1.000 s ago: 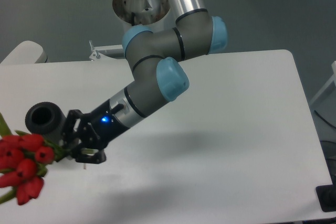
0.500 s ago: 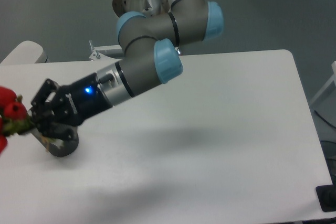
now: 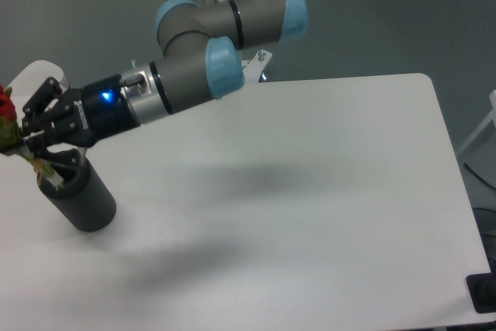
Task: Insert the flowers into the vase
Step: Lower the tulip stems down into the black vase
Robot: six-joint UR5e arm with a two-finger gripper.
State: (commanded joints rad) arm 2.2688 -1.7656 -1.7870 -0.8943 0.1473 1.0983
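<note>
Since the earlier frames the grey and pale-blue jointed arm [image 3: 194, 52] has swung from low on the white rectangular counter [image 3: 310, 191] up toward its far left corner, carrying the bunch out from the near left edge to a spot above the pot, so that most of the blooms now lie beyond the picture's left border. Below the wrist stands the matte black, thick-walled cylindrical vase [image 3: 81, 199], upright on the counter near the left edge, its round mouth partly hidden by the tool. Over that mouth hangs the black two-fingered hand [image 3: 39, 133], its fingers closed around the bundled stems just under the heads, and it holds the small bunch of red tulip buds with pale green stems [image 3: 9, 125] tilted, heads out to the left and the stem ends slanting down into or just at the opening; which of the two I cannot tell. Judged from their look, the flowers are light, soft and easily bruised, with stems that flex, so the firm bundled stalks below the buds seem the right place to grip, and the narrow hole leaves little room for a crooked entry
</note>
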